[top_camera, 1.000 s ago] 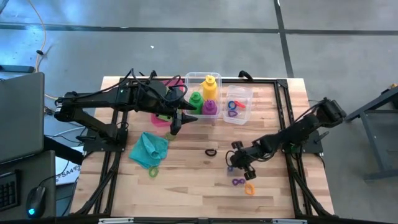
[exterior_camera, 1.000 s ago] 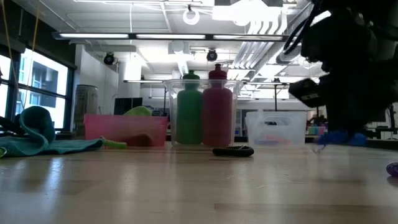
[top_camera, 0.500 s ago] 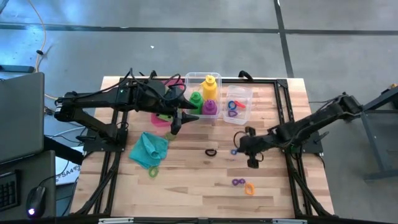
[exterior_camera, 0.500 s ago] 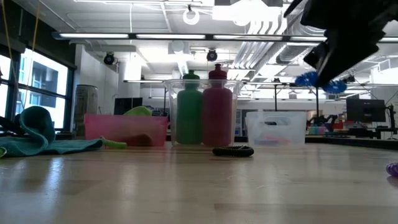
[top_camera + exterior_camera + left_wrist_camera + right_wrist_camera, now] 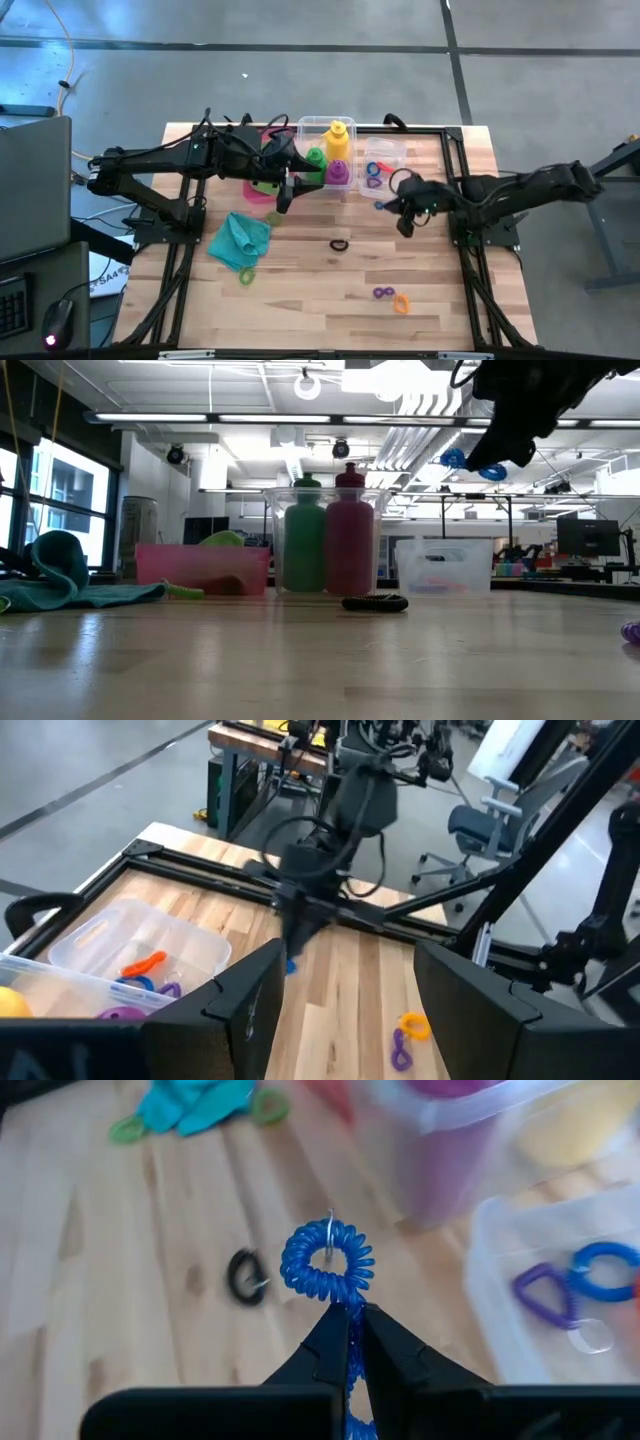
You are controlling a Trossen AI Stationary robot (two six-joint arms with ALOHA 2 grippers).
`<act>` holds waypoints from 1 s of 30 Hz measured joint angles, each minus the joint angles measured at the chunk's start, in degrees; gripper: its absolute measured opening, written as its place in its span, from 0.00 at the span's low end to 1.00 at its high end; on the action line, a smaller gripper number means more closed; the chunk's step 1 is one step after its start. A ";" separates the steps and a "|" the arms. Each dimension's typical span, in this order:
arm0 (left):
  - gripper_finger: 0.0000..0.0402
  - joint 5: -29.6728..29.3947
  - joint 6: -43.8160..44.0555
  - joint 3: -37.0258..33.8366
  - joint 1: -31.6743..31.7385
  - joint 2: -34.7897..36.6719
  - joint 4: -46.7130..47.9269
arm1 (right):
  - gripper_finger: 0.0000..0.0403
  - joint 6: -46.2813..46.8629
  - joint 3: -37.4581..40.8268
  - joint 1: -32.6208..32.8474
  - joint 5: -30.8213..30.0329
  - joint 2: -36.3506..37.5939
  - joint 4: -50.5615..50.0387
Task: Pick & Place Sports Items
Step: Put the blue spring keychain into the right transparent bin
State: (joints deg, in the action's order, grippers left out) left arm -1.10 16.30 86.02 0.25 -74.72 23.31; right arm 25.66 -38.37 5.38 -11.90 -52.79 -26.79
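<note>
Pale wooden table point(image 5: 300, 290) – matt planks; clear glossy plastic bin point(image 5: 383, 170); soft teal cloth point(image 5: 238, 240).

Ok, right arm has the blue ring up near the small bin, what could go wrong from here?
1. The right gripper pinches the blue ring only by its middle, so it might slip out before reaching the small clear bin.
2. The ring hangs short of the bin's near wall; released too early, it would likely land on the table.
3. The left gripper sits close beside the bottle bin; a wide swing could bring the arms close together.
</note>
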 joint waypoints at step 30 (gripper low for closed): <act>0.54 -0.09 -2.41 0.00 0.00 0.00 0.00 | 0.01 -19.85 -0.04 -33.30 4.16 -6.88 11.87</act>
State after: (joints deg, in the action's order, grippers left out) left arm -1.19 13.89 86.02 0.25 -74.72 23.31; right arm 5.80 -38.41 -27.93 -7.74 -59.67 -14.91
